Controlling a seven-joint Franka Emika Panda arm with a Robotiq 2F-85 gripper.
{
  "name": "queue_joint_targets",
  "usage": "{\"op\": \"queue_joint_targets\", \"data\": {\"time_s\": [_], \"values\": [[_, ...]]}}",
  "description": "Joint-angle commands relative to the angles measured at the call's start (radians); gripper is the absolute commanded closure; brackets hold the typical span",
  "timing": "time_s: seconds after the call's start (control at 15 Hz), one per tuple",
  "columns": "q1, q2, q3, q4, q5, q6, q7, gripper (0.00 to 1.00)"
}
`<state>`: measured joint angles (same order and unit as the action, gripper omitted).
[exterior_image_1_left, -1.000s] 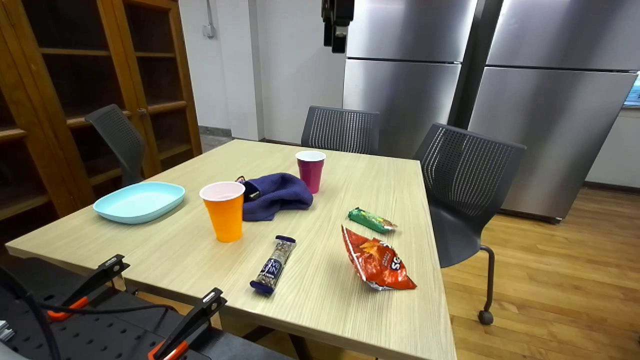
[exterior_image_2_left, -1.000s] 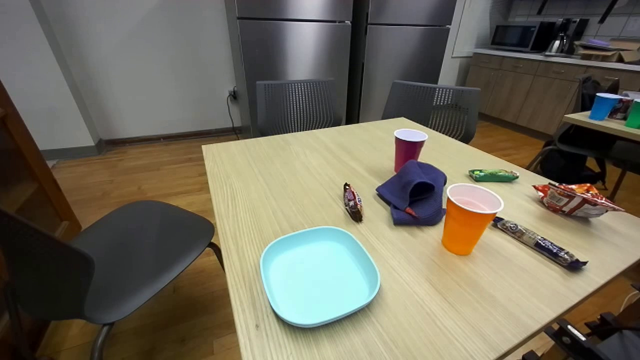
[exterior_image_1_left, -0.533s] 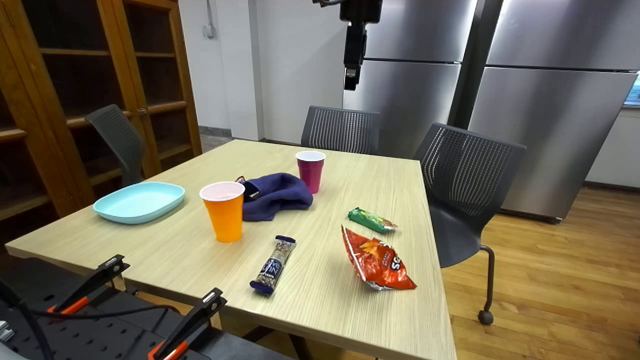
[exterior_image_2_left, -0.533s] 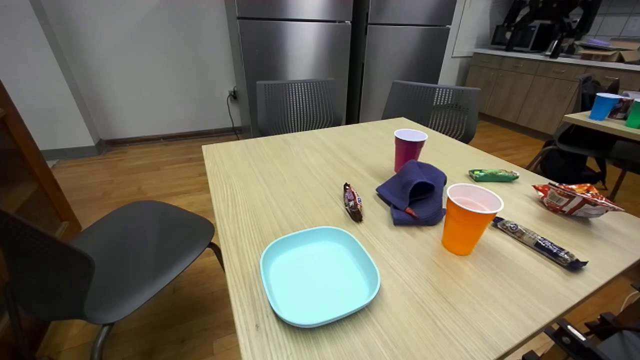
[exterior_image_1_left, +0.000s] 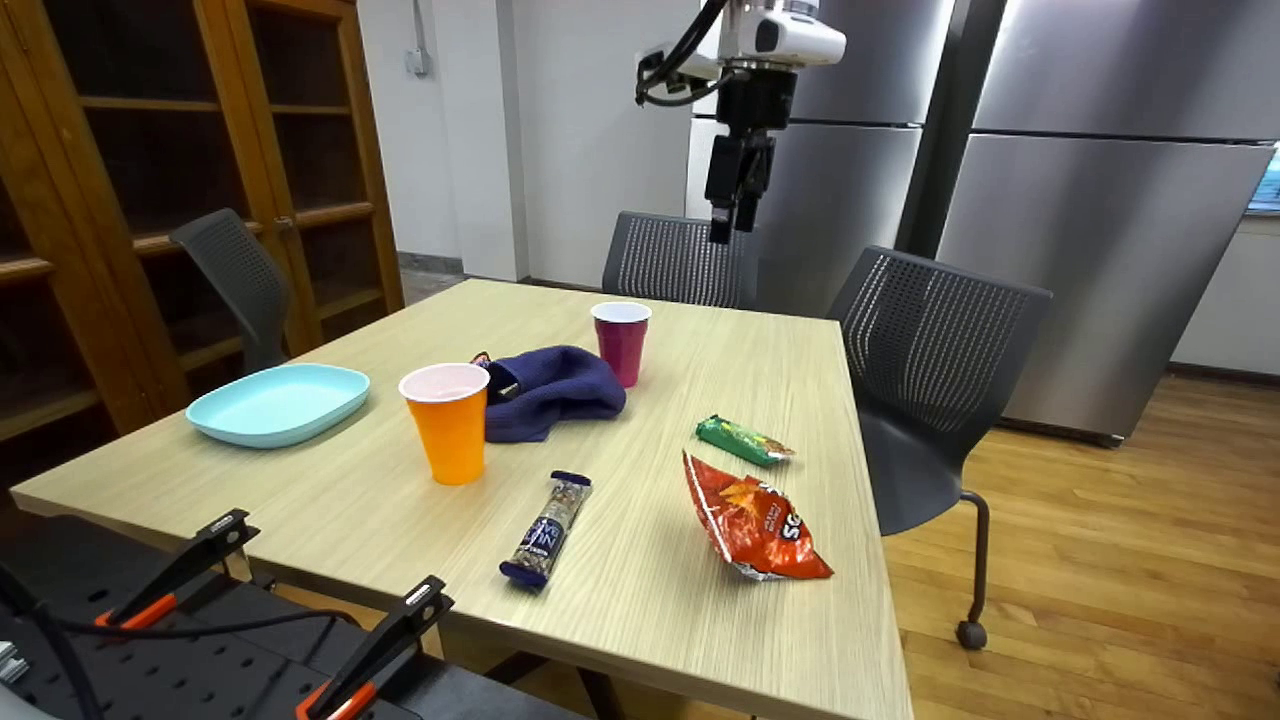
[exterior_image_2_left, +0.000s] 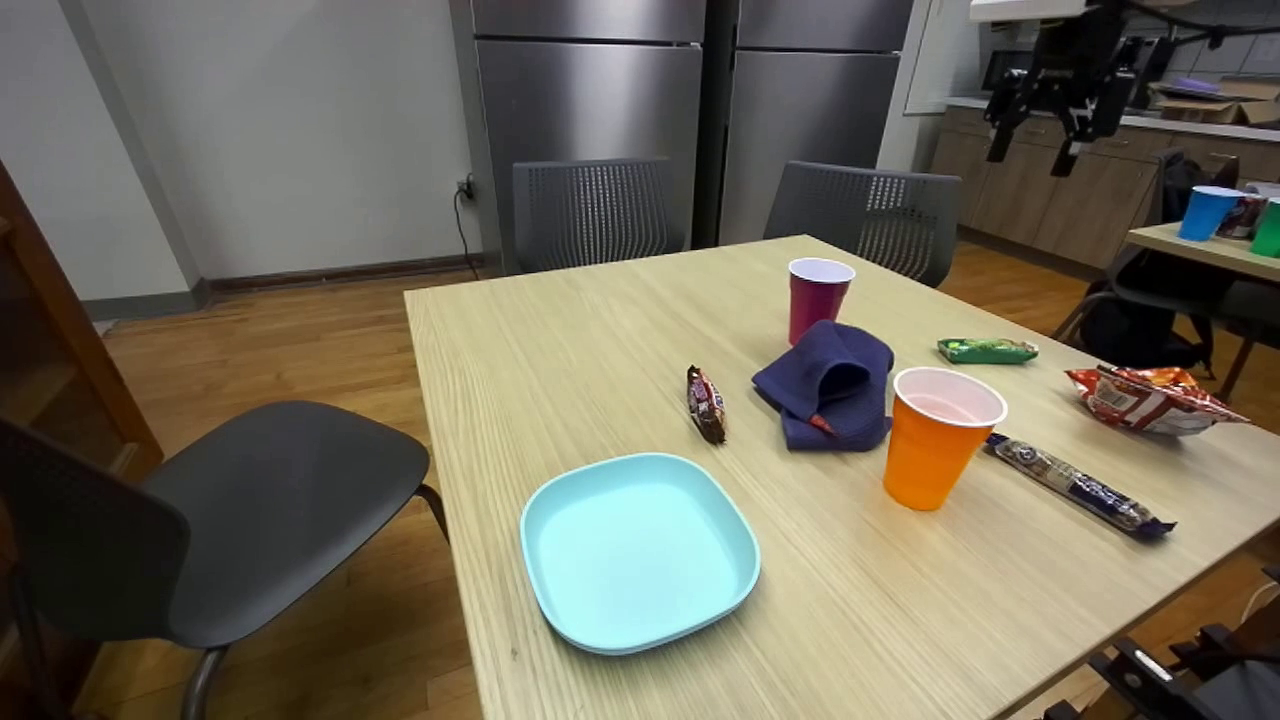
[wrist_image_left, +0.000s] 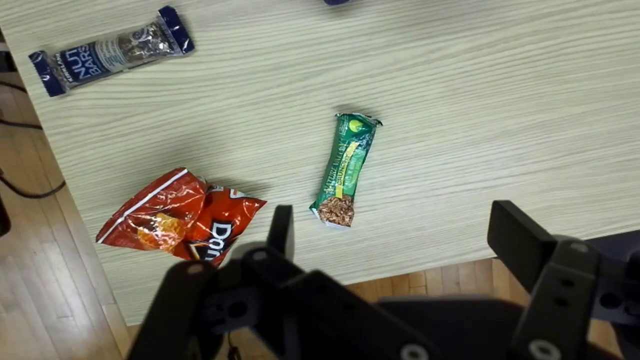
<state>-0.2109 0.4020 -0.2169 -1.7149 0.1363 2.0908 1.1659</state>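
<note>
Gripper lowered since the earlier frame, jaws spread and empty, well above the green bar, which lies on the table; chip bag near the green bar, nut bar farther off. Progress, as judged: descent begun, contact not yet made.

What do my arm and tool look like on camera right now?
In an exterior view, the arm is white and rounded, with a dark oval spot and a looping black cable. The tool is black, with two jointed, block-tipped fingers and round screw heads in the wrist view. I see no lettering on either.
</note>
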Motion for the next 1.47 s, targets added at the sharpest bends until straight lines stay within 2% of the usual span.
{"op": "queue_joint_targets", "data": {"time_s": [0.0,0.4,0.8,0.87,1.4], "values": [[0.001,0.083,-0.02,0.069,0.025,0.004,0.071,0.0],[-0.01,0.165,-0.04,0.062,0.025,0.051,0.106,0.0],[-0.002,0.282,-0.09,0.067,-0.006,0.125,0.182,0.0],[-0.009,0.247,-0.075,0.037,0.006,0.117,0.136,0.0],[-0.009,0.283,-0.084,0.054,0.004,0.132,0.155,0.0]]}}
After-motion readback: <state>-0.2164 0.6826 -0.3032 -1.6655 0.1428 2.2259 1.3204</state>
